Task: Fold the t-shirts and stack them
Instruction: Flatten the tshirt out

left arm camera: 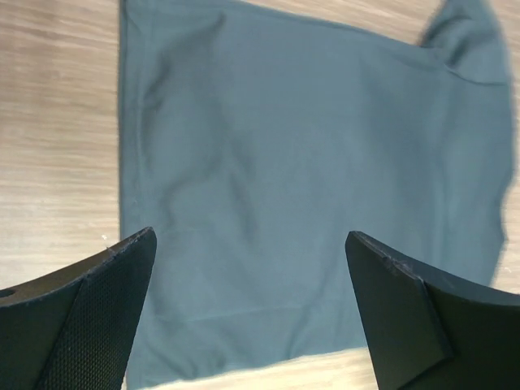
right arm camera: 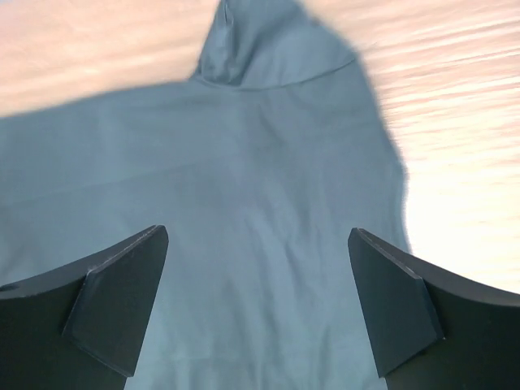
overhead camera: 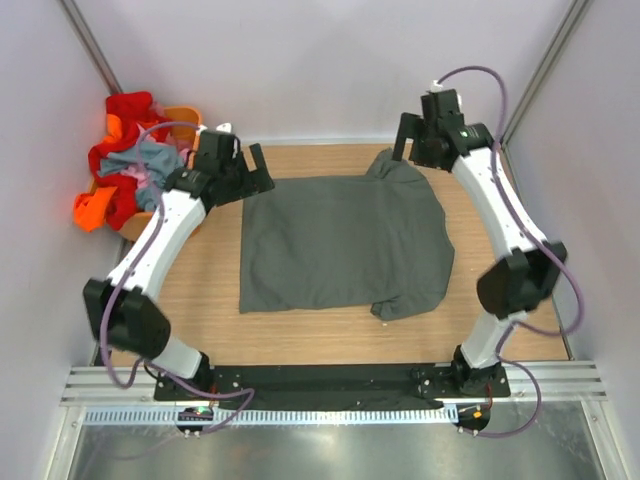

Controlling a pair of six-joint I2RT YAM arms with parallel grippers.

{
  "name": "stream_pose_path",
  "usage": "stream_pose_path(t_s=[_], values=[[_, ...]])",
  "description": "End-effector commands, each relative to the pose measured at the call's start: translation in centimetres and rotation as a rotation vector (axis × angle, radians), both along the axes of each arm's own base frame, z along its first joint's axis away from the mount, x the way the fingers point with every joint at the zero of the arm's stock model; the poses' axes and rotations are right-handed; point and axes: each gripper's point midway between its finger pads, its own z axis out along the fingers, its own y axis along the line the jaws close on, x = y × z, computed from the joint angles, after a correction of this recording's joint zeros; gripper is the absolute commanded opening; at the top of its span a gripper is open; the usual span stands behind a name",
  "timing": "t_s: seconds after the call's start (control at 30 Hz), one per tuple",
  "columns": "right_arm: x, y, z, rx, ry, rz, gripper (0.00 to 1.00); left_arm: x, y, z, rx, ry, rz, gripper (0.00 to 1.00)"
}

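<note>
One dark grey shirt (overhead camera: 345, 245) lies spread flat on the tabletop (overhead camera: 210, 290), roughly in the middle, between the two arms. Its straight edge faces the left arm. On the right side, one sleeve is bunched up at the far corner and a second is curled over at the near corner.

The other shirts sit in a heap (overhead camera: 130, 160) in and over one orange basket (overhead camera: 188, 115) at the far left corner, well apart from the grey one. Four colours show in the heap: red, orange, blue-grey and a little pink. How many garments that makes cannot be told, since they are tangled together.

There are two pincers, and both stand wide open with nothing between their fingers. The left pincer (overhead camera: 250, 175) hangs high above the shirt's far left corner; from its wrist camera the two dark fingers (left arm camera: 97, 317) frame the cloth below, clear of it. The right pincer (overhead camera: 412, 145) hangs over the far right corner by the bunched sleeve – its wrist camera shows the same: two fingers (right arm camera: 390, 309) spread apart with grey cloth beneath.
</note>
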Motion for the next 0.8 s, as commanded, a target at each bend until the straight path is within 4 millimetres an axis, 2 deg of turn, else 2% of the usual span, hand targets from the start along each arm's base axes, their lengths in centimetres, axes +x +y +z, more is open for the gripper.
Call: stream_pose_path(t_s=[0.0,0.03,0.07,0.1,0.13,0.17,0.2,0.23,0.27,0.3,0.33,0.37,0.43,0.47,0.5,0.53,0.6,0.63,0.77], values=[[-2.8,-2.9,0.9,-0.037,-0.043,-0.079,1.00,-3.2,-0.4,-1.6,-0.015,0.012,-0.013,0.97],[-3.8,-3.3,0.3,-0.028,-0.035,-0.095,1.00,-4.2,-0.6,-2.0,-0.032,0.016,-0.023,0.96],[-5.4,-3.5,-2.6,-0.007,0.023,-0.122,1.00,-5.1,-0.7,-2.5,-0.045,0.022,-0.019,0.95],[-7.1,-3.5,-1.7,0.034,-0.005,-0.124,1.00,-6.9,-0.8,-3.5,-0.068,0.035,-0.044,0.94],[-8.9,-3.6,-4.5,0.048,0.047,-0.132,1.00,-7.8,-0.9,-4.0,-0.073,0.045,-0.050,0.94],[-10.0,-3.3,-5.3,0.093,0.053,-0.160,1.00,-8.7,-0.9,-4.4,-0.080,0.055,-0.057,0.92],[-11.6,-3.1,-4.5,0.141,0.026,-0.161,1.00,-10.1,-0.6,-4.8,-0.085,0.059,-0.063,0.91],[-13.7,-3.1,-7.4,0.156,0.095,-0.176,0.99,-10.7,-0.6,-5.0,-0.090,0.059,-0.069,0.91],[-14.8,-2.6,-7.9,0.206,0.102,-0.184,0.97,-11.7,-0.3,-5.8,-0.089,0.073,-0.068,0.90],[-16.2,-2.1,-7.9,0.247,0.089,-0.176,0.96,-12.2,-0.1,-5.3,-0.098,0.053,-0.070,0.90],[-18.4,-1.6,-10.5,0.272,0.153,-0.166,0.95,-12.7,-0.1,-5.4,-0.105,0.053,-0.072,0.90],[-19.8,-0.9,-11.4,0.277,0.181,-0.150,0.94,-13.4,0.0,-6.1,-0.108,0.070,-0.070,0.90],[-22.9,-0.2,-13.3,0.305,0.221,-0.172,0.94,-14.2,-0.2,-6.2,-0.135,0.075,-0.069,0.89],[-23.9,0.5,-13.9,0.320,0.237,-0.172,0.93,-14.8,-0.2,-7.2,-0.135,0.096,-0.063,0.89],[-25.2,2.1,-14.2,0.351,0.249,-0.152,0.91,-15.1,-0.3,-7.4,-0.141,0.097,-0.061,0.89],[-26.4,2.4,-14.9,0.353,0.258,-0.150,0.90,-15.4,-0.2,-7.3,-0.160,0.090,-0.046,0.89],[-28.0,3.2,-15.8,0.340,0.272,-0.136,0.87,-16.1,-0.1,-8.3,-0.166,0.100,-0.036,0.89],[-29.0,2.7,-16.6,0.333,0.292,-0.167,0.86,-16.3,-0.1,-8.4,-0.173,0.096,-0.029,0.88],[-29.6,1.5,-17.9,0.316,0.270,-0.216,0.78,-17.2,0.2,-9.5,-0.172,0.117,-0.023,0.88]])
